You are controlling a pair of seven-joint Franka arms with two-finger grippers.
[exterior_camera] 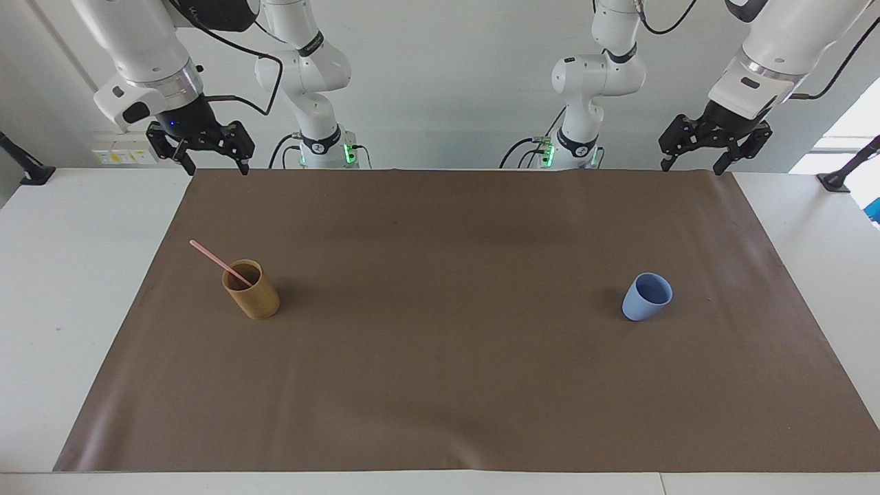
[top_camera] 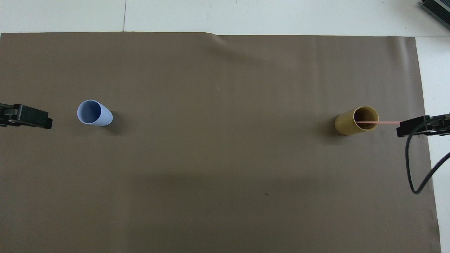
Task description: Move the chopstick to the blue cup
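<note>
Inside the tan cup (exterior_camera: 251, 292), toward the right arm's end of the bench (exterior_camera: 69, 275): the chopstick (exterior_camera: 213, 258). Stands tilted, lower end down in the cup, resting against the rim. Leans out with the upper end pointing toward the right arm's end of the bench. Keeps its long axis along the length of the bench, slanted upward, as the overhead view confirms (top_camera: 385, 122).

Well apart from it, toward the left arm's end of the brown mat (exterior_camera: 440, 385): the blue cup (exterior_camera: 646, 297). Sits upright, mouth up, with nothing inside. About as near to the robots as the tan cup.

Above the tan cup's end of the mat: the right end effector (exterior_camera: 214, 163). Hangs raised, fingers spread, grasping nothing, well clear of the chopstick despite covering its tip from overhead. Above the blue cup's end: the left end effector (exterior_camera: 693, 161). Released too, holding nothing, apparently waiting.

Judged from this layout: nothing of the transfer done. Left to do: grasping the chopstick, lifting it out, carrying it along the bench, lowering it into the blue cup.
</note>
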